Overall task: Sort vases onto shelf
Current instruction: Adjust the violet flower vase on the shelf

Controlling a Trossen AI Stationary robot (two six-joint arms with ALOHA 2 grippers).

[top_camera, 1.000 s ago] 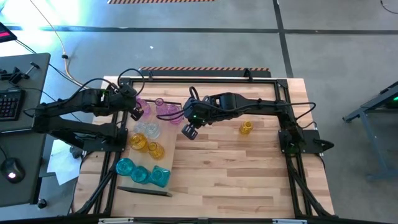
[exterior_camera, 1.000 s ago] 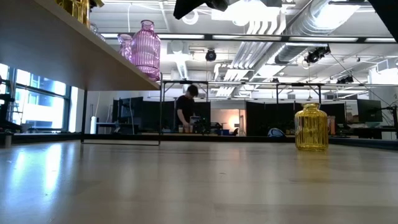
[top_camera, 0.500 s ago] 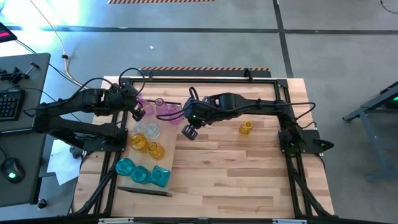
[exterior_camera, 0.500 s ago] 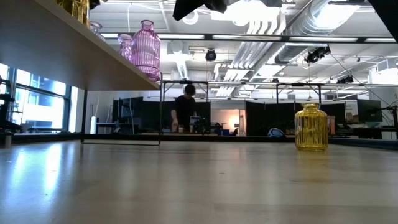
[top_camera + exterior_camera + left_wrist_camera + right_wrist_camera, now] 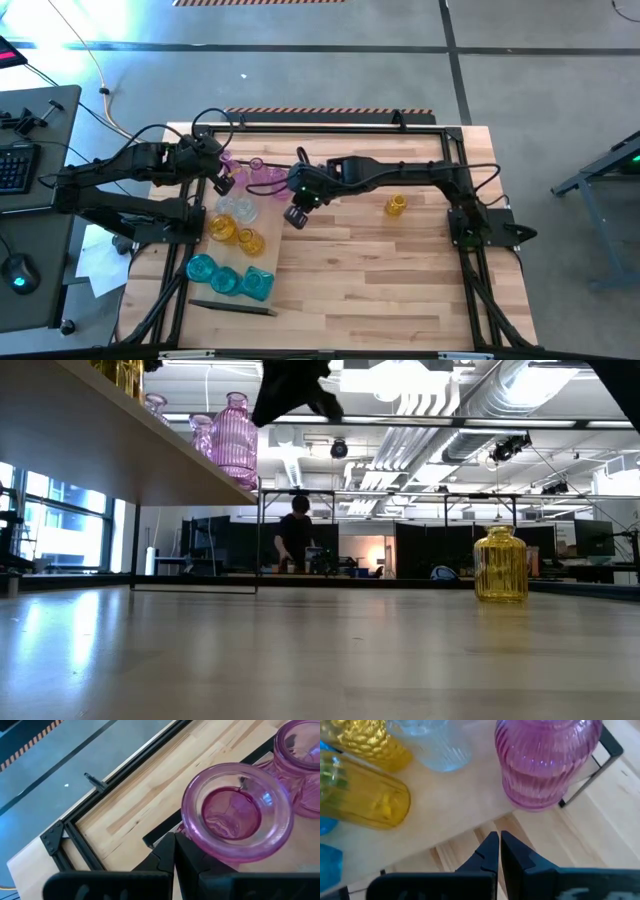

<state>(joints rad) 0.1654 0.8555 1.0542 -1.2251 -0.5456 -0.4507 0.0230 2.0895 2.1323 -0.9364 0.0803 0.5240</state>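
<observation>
Right hand is pinched shut and empty, hovering by the shelf edge, while the last loose yellow vase stands upright on the tabletop well off behind it, toward that arm's base. Left hand, also shut, is way farther.

So here's the tally from the overhead shot: three teal vases bunched at one end of the shelf, two amber-yellow vases next along, then what looks like two clear vases, though that clump is hard to separate. The pink vases come to about three, partly hidden by the arms. One more yellow vase sits alone on the tabletop. Two arms, one person way in back.
</observation>
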